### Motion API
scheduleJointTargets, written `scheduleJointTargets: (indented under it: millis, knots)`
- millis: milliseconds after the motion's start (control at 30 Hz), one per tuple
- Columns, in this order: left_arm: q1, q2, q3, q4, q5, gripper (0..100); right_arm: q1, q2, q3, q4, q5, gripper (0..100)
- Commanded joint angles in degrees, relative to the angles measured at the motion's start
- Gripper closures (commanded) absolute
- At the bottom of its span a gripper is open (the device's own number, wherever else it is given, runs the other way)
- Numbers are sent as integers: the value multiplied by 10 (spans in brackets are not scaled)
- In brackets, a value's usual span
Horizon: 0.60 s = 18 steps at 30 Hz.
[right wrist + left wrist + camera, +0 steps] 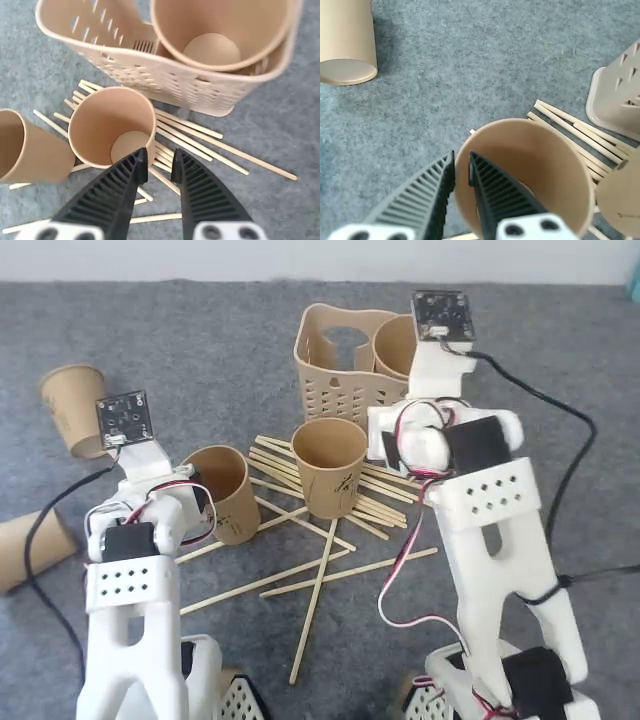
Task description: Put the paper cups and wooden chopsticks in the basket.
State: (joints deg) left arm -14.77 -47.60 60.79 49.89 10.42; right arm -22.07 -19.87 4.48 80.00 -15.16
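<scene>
Left gripper (461,159) clamps the rim of a tan paper cup (540,160). Right gripper (159,156), jaws slightly apart, hangs over scattered pale wooden chopsticks (321,570). 1 other paper cup (220,30) stands inside the beige perforated plastic basket (150,67).

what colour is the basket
The basket is plain beige with slotted walls. The right wrist view shows it best.

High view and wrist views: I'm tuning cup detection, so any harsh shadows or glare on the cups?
High view: even light, no glare on the upright cup. Left wrist view: the lying cup casts a soft shadow on the carpet. Right wrist view: the cup in the basket is evenly lit.
</scene>
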Motion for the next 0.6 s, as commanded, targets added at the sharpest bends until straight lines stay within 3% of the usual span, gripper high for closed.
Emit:
scheduleJointTargets:
  millis: [0, 133, 567]
  knots:
    - [-3, -4, -2, -15, -1, 952, -15, 4, 2, -25, -9, 887]
    - [-3, -4, -3, -15, -1, 952, -15, 60, 1, -26, -34, 807]
    - [-3, -4, -3, -15, -1, 952, -65, 115, 5, -77, -37, 824]
